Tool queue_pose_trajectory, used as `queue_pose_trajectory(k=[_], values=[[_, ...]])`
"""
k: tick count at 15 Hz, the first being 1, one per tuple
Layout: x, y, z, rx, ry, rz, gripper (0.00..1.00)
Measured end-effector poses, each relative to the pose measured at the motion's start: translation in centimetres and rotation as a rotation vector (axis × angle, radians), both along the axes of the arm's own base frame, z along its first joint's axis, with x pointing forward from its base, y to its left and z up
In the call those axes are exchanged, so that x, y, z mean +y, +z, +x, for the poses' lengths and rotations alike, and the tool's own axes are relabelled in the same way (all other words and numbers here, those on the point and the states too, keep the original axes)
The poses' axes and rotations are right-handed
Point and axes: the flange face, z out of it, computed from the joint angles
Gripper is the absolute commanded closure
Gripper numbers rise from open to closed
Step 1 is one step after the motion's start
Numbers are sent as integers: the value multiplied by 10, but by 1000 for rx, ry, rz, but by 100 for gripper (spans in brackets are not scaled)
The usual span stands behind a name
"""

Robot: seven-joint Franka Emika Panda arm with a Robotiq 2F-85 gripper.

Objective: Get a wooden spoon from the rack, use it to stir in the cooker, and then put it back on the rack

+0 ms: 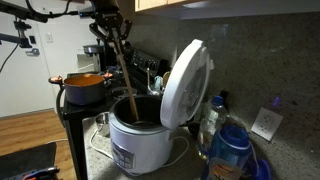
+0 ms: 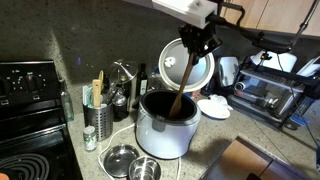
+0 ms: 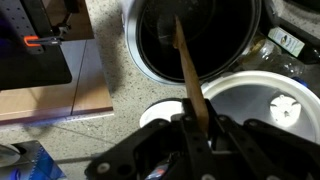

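The white cooker (image 1: 133, 143) (image 2: 163, 130) stands on the counter with its oval lid (image 1: 186, 82) (image 2: 200, 66) hinged up. My gripper (image 1: 108, 24) (image 2: 197, 42) (image 3: 193, 128) hangs above the pot, shut on the upper handle of the wooden spoon (image 1: 125, 72) (image 2: 181, 85) (image 3: 189, 62). The spoon slants down into the dark inner pot (image 3: 200, 35), and its bowl end is inside. The rack (image 2: 124, 96), dark with upright handles, stands against the wall beside the cooker, apart from the gripper.
A dark pot (image 1: 85, 86) sits on the black stove (image 2: 28, 95). A silver holder with light utensils (image 2: 97, 120) and metal bowls (image 2: 122, 160) are near the cooker. There are also a white dish (image 2: 213, 107), a toaster oven (image 2: 272, 92) and a blue bottle (image 1: 229, 150).
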Motion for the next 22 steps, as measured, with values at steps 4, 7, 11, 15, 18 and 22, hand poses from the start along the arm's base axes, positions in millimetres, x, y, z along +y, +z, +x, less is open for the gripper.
queue_pose_trajectory(k=[4, 7, 11, 15, 18, 22], values=[[-1, -21, -2, 49, -12, 20, 95], [-10, -27, -3, 71, -33, 7, 95], [-23, -26, -1, 66, -50, -37, 95], [-30, -17, 9, -25, -39, -126, 95], [-22, -17, 25, -132, -27, -134, 95], [-3, -24, 44, -220, 14, -38, 95]])
